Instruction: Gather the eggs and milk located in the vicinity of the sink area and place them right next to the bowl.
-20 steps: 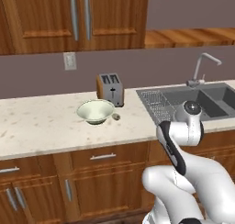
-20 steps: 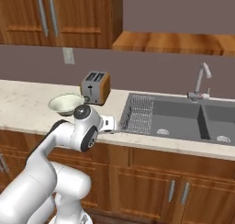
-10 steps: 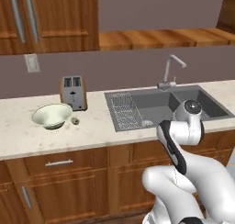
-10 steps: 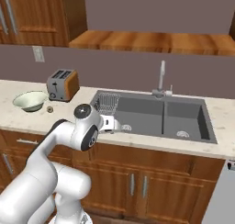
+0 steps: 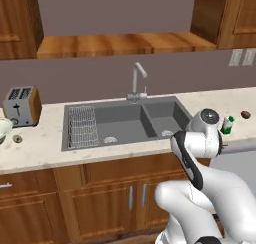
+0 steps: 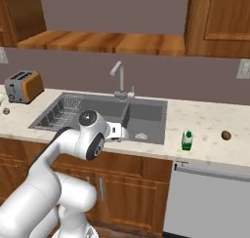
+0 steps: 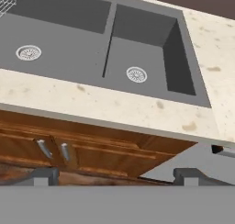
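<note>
Beside the sink [image 6: 102, 116], out on the counter [image 6: 205, 129] to its right, stand the two things I am after: the milk [image 6: 186, 140], upright near the front edge, and the egg [image 6: 225, 135] a little further right, lying apart from the carton. From the left base view the milk [image 5: 228, 125] peeks out just past my elbow, with the egg [image 5: 245, 114] beyond it toward the wall. They sit well away from the bowl [image 5: 2, 128], whose rim only just shows at the far left of the counter beside the toaster [image 5: 21, 105], so I judge each will need a long carry across the whole sink

My claw [image 7: 117, 176] hangs in front of the counter edge, low, looking down over the right basin and the cabinet doors [image 7: 55, 149] beneath; its two fingertips [image 7: 45, 176] stand wide apart with nothing between them, ready to take something. Neither item is in reach of it yet, by my reckoning: the arm is tucked close to my body, and I would have to swing it right and up over the counter, likely to the carton first since it is nearer
</note>
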